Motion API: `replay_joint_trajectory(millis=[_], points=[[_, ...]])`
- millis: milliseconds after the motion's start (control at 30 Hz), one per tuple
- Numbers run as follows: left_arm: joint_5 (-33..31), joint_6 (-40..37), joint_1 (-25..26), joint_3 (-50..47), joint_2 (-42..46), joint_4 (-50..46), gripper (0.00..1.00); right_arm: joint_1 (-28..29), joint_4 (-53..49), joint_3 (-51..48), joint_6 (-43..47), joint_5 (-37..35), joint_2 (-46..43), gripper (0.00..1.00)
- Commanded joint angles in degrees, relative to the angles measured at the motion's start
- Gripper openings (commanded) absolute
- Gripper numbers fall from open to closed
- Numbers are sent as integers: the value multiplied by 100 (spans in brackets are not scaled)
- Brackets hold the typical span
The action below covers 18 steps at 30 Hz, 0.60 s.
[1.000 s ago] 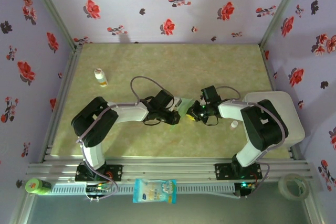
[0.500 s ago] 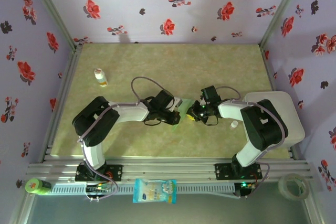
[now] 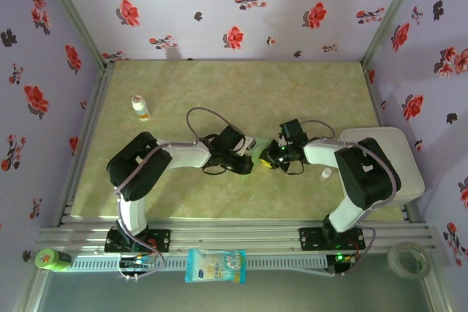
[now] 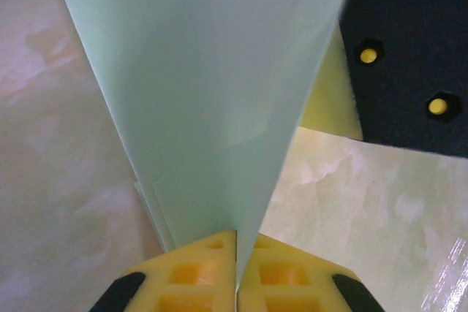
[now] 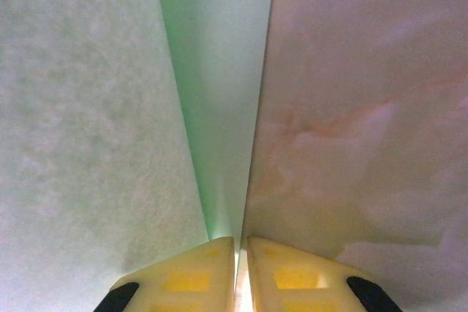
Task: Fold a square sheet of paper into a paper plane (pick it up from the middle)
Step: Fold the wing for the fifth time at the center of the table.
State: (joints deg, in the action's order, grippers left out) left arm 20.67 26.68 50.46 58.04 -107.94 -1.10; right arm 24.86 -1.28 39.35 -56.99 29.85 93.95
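Observation:
The pale mint-green paper point(image 3: 247, 165) is folded into layers and hangs between both grippers at the table's middle. In the left wrist view the paper point(image 4: 212, 78) widens upward from the yellow fingers point(image 4: 197, 275), and my left gripper point(image 4: 235, 246) is shut on its lower edge. Stacked layer edges show on its left side. My right gripper point(image 5: 241, 248) is shut on a paper fold point(image 5: 219, 107) that rises straight up from its tips. In the top view the left gripper point(image 3: 246, 160) and right gripper point(image 3: 265, 157) nearly touch. The right gripper's black body point(image 4: 413, 49) shows past the paper.
A small white bottle point(image 3: 139, 107) stands at the left of the green marbled table point(image 3: 241, 93). A white block point(image 3: 406, 162) lies under the right arm. A white-and-blue packet point(image 3: 216, 265), a green bottle point(image 3: 50, 259) and a tape roll point(image 3: 406, 257) lie by the front rail.
The left arm's elbow has shifted slightly to the right. Both grippers stay shut on the paper at nearly the same spot.

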Motion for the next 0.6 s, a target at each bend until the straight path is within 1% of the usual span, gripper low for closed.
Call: replay_joint_trajectory(millis=[0,133,267,567], points=[[104,51,43,120,-90,-124,9,98,212,91,65,48,269,13],[92,118,40,37,56,-6,14,98,215,106,69,40,269,13],[-50,118,36,-58,270,73,15,98,202,121,65,31,252,13],[-101,90,43,-92,323,110,15,98,199,110,47,33,271,13]])
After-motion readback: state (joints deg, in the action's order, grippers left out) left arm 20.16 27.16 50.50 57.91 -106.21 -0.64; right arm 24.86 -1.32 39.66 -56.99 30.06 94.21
